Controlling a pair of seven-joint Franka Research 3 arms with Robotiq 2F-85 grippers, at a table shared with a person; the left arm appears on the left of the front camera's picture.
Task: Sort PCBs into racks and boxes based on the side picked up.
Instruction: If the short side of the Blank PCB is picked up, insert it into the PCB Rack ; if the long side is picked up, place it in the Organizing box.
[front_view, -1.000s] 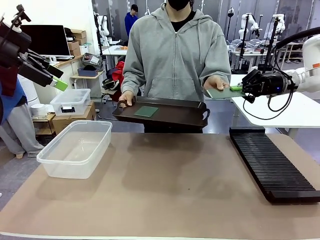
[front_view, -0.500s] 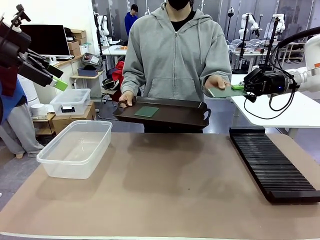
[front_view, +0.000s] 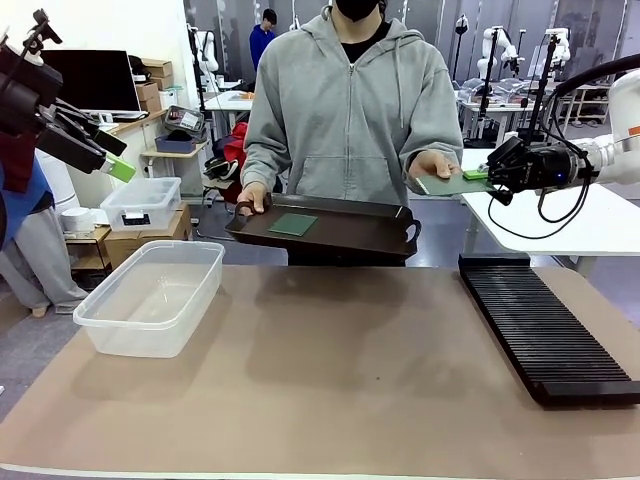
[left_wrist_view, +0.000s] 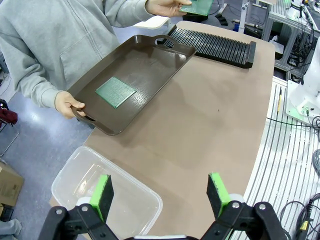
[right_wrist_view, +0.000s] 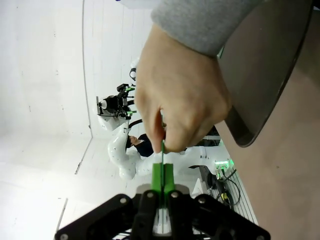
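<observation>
The held PCB (front_view: 452, 185) is partly covered by the person's hand (front_view: 432, 164). In the right wrist view it shows edge-on, as a thin line only. It lies flat and level, long axis running from the hand to the right gripper (front_view: 476, 176), which is clamped on its end, just right of the tray (front_view: 400, 240). The second PCB (front_view: 293, 223) lies flat on the tray. The left gripper (left_wrist_view: 160, 187) stands wide apart, holding nothing, above the tub (left_wrist_view: 150, 200).

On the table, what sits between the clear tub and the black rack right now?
Nothing: in the front view the brown tabletop between the tub and the rack is bare.
</observation>
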